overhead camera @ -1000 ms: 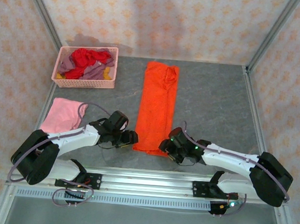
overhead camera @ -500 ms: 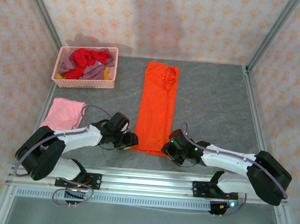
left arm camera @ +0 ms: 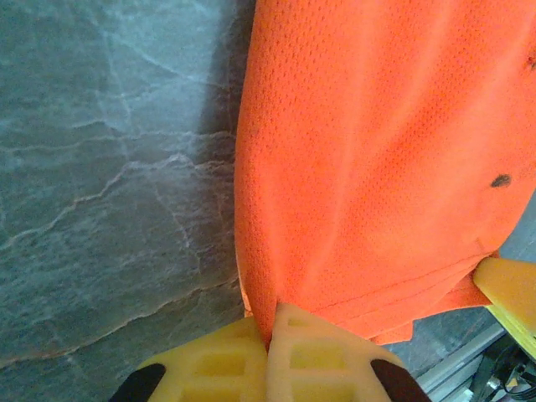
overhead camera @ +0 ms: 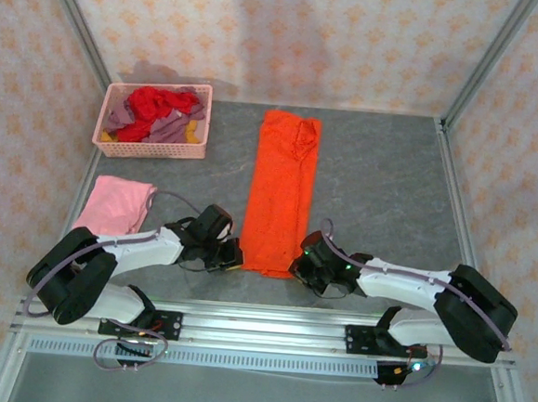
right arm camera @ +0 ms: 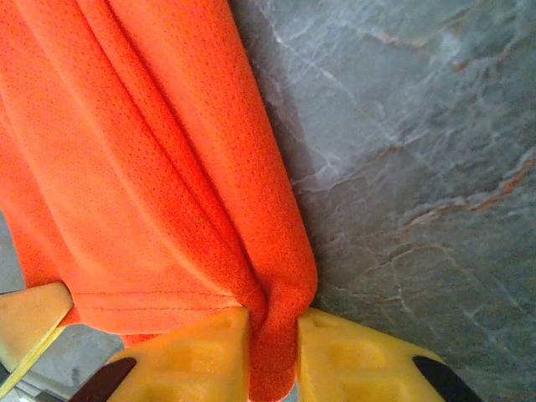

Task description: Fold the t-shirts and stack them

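A bright orange t-shirt, folded into a long narrow strip, lies down the middle of the table. My left gripper is shut on its near left corner, and the orange cloth is pinched between the yellow fingers. My right gripper is shut on the near right corner, where a thick fold of orange cloth bunches between its fingers. A light pink t-shirt lies folded at the left. Red, mauve and yellow shirts are heaped in the basket.
The pink lattice basket stands at the back left of the grey stone-patterned table. Metal frame posts rise at the back corners, and an aluminium rail runs along the near edge behind both arm bases.
Both grippers have lowered slightly, leaving the orange shirt's near hem where it was. The left arm has lowered but kept nearly the same pose.
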### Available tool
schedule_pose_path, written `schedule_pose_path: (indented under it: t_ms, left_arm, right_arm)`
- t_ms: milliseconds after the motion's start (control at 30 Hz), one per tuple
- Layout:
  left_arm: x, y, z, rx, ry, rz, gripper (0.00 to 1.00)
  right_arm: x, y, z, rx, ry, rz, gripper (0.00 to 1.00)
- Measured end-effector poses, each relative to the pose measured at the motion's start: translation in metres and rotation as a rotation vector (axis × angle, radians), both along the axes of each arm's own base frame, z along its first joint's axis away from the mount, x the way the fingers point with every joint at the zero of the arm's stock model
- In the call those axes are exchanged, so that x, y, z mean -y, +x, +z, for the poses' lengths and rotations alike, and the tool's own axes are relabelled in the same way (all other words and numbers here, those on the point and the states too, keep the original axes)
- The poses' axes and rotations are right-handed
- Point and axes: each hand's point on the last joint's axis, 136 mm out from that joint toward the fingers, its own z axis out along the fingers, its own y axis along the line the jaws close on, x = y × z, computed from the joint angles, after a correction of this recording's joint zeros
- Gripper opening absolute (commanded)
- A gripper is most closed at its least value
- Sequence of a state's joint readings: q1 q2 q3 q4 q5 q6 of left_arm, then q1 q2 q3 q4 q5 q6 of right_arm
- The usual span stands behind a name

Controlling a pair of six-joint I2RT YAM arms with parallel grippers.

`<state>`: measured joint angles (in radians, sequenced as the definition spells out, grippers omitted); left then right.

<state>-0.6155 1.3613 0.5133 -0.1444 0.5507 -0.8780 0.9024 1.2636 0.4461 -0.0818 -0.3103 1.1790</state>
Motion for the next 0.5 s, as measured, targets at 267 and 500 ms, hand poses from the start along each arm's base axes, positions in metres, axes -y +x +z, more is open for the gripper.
schedule_pose_path:
  t_ms: [267, 500]
  left_arm:
    - [0.001, -0.003, 0.004, 0.008, -0.006, -0.006, 0.00]
    - [0.005, -0.018, 0.010, 0.003, -0.001, -0.042, 0.00]
  right_arm:
    - [0.001, 0.000, 0.003, 0.009, 0.000, 0.008, 0.00]
    - [0.004, -0.007, 0.017, 0.019, 0.022, 0.018, 0.00]
